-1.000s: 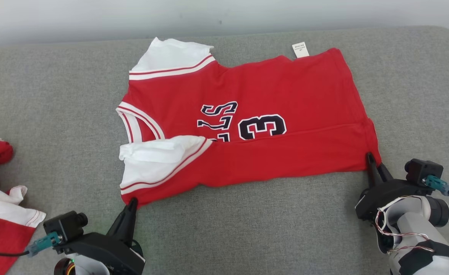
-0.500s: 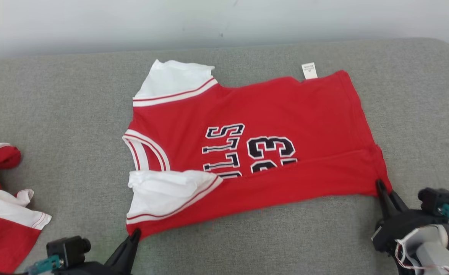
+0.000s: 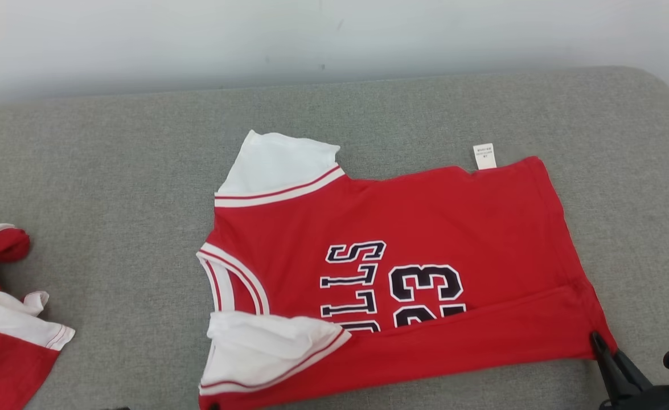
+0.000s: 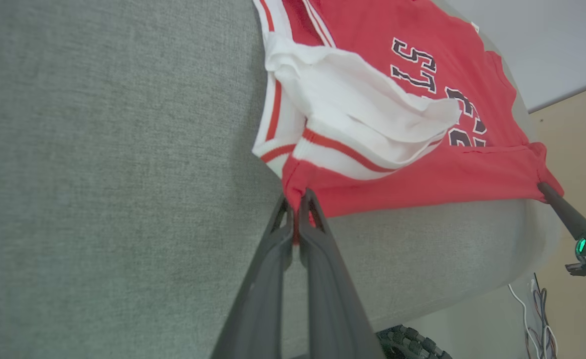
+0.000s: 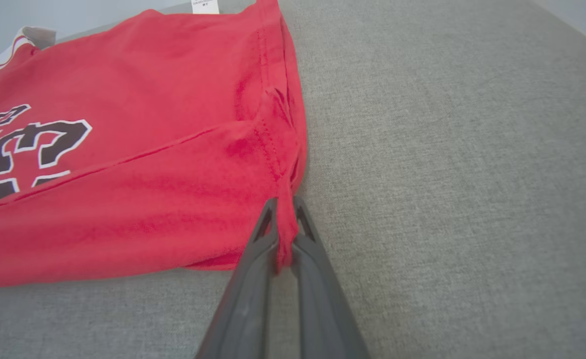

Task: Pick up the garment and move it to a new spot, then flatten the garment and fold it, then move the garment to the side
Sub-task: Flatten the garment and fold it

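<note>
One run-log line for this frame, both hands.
phase: folding | left hand: shut on red jersey, sleeve-end corner | right hand: shut on hem-end corner | near edge folded over | surface: grey cushion

The garment [image 3: 402, 239] is soft, matt red knit cloth, faintly fuzzy where it bunches between the fingers [image 5: 253, 299] of the right gripper [image 5: 284, 205], and a stitched seam runs along the hem just beyond those tips. Its sleeves [image 4: 362, 114] are smooth white cloth with red woven stripes, one crumpled just past the left gripper [image 4: 296, 199]. The lettering [image 3: 419, 282] is a flat dark print edged in white. Both grippers' fingers look like smooth, matt dark grey plastic. Under and around them the cushion [image 3: 112, 171] is coarse grey woven fabric, matt and grainy. A small white label [image 3: 484, 156], paper-like, lies at the garment's edge far beyond the right fingers
</note>
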Motion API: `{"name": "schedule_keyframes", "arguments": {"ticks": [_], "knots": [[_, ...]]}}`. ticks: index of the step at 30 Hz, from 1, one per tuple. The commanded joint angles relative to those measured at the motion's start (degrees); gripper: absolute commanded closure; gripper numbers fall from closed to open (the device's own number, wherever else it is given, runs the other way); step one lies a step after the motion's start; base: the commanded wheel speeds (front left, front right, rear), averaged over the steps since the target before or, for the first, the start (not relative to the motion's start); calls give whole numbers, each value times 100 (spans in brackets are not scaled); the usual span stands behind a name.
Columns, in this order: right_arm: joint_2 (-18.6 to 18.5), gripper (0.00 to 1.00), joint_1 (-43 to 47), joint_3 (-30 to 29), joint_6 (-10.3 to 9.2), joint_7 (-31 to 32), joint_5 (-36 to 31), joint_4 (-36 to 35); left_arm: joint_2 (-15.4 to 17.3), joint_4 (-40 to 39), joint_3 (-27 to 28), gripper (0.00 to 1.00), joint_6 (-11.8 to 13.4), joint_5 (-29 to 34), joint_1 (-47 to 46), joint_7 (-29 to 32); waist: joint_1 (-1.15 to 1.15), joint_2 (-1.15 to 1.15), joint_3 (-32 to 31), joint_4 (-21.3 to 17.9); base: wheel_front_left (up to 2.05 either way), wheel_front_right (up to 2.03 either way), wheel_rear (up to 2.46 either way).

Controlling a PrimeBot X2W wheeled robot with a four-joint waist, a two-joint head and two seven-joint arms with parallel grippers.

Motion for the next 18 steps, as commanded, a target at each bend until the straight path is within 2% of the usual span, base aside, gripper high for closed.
{"name": "schedule_keyframes", "arguments": {"ticks": [1, 10, 11, 12, 13, 18], "knots": [[-35, 100, 139, -103, -15, 56, -66, -106, 40, -45, -30, 100, 49, -35, 109, 61, 0, 0, -4, -18, 0, 0, 0], [271, 100, 555, -633, -15, 446, -495, -624, -1, -4, -210, 100, 239, 54, 70, 287, 0, 0, -59, -27, 0, 0, 0], [317, 66, 591, -716, -15, 471, -533, -658, -16, 19, -209, 74, 275, 72, 61, 282, 0, 0, -76, -24, 0, 0, 0], [352, 0, 628, -818, -15, 470, -580, -695, -23, 33, -205, 35, 314, 92, 57, 258, 0, 0, -92, -23, 0, 0, 0], [382, 0, 656, -925, -15, 467, -625, -740, -37, 28, -178, 0, 356, 103, 59, 223, 0, 0, -105, -23, 0, 0, 0], [563, 0, 674, -1316, -15, 422, -916, -1033, 55, -231, -2, 0, 556, 69, 107, 183, 0, 0, -152, -63, 0, 0, 0]]}}
